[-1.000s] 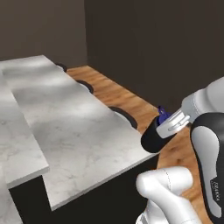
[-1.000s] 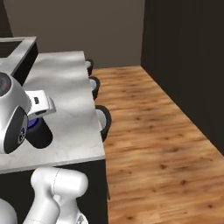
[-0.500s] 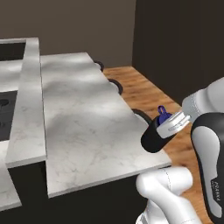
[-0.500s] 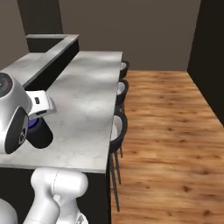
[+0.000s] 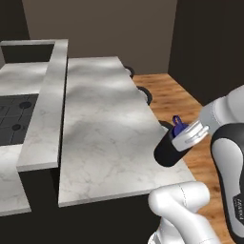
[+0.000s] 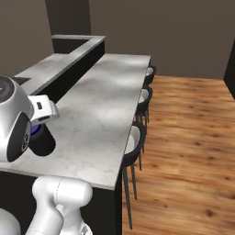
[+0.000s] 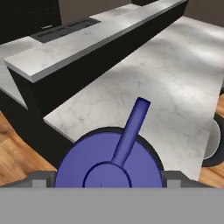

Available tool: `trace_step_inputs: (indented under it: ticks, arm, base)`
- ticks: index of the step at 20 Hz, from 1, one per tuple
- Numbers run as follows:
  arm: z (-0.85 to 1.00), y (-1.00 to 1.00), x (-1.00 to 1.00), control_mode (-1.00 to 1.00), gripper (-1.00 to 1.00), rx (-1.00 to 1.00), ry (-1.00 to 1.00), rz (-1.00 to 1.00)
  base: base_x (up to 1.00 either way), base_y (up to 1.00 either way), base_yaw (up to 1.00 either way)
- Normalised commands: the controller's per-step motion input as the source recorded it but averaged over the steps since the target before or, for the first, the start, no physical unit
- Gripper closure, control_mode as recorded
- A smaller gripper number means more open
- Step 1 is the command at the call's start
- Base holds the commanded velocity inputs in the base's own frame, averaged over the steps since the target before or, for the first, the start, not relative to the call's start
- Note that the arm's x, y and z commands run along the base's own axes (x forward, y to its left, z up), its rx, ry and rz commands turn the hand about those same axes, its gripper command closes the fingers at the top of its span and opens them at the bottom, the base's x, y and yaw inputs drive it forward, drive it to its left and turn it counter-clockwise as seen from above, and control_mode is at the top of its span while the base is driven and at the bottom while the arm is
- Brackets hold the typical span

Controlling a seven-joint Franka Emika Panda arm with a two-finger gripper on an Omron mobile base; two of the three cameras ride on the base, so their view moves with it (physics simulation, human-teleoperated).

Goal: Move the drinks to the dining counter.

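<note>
Black bottle (image 5: 167,150) with the blue cap (image 7: 109,162) sits clamped in the gripper (image 5: 183,139), jaws spread wide around its body, one dark fingertip (image 7: 41,178) at each side of the cap in the hand view. I read it as carried tilted, cap end toward the hand, off the near right corner of the dining counter (image 5: 102,124) and not resting on it.

Handling, my judgement: wide, rigid body, probably smooth-sided, so it could slip or twist if the clamp is light. A hold across the body just under the cap looks sound. Weight unknown, since I cannot see whether anything is inside; the cap is on and the blue loop handle (image 7: 131,127) stands up from it. Closed, so tilting should not spill.

Containers: this bottle only, contents hidden.

Surroundings: marble slab runs away from the base, raised ledge (image 5: 46,102) along its left edge, black stools (image 6: 136,146) tucked under the right edge over the wood floor (image 6: 188,137). A dark cooktop (image 5: 14,112) lies beyond the ledge.

Next step as I see it: bring the bottle upright over the near right corner and set it down.
</note>
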Motion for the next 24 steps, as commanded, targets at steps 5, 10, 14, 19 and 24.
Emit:
trace_step_inputs:
  ticks: [5, 10, 14, 19, 24]
  arm:
    - [0.07, 0.22, 0.41, -1.00, 1.00, -0.08, 0.08, 0.08]
    - [0.03, 0.23, 0.42, -1.00, 1.00, -0.09, 0.31, 0.16]
    - [0.00, 0.17, 0.39, -1.00, 1.00, -0.07, 0.34, 0.15]
    - [-0.22, 0.00, 0.20, -1.00, 1.00, 0.00, 0.07, 0.24]
    - [-0.51, 0.00, 0.09, -1.00, 1.00, 0.00, 0.00, 0.29]
  base:
    - [0.11, 0.06, 0.01]
    - [0.00, 0.00, 0.00]
    - [0.00, 0.00, 0.00]
    - [0.00, 0.00, 0.00]
    - [0.00, 0.00, 0.00]
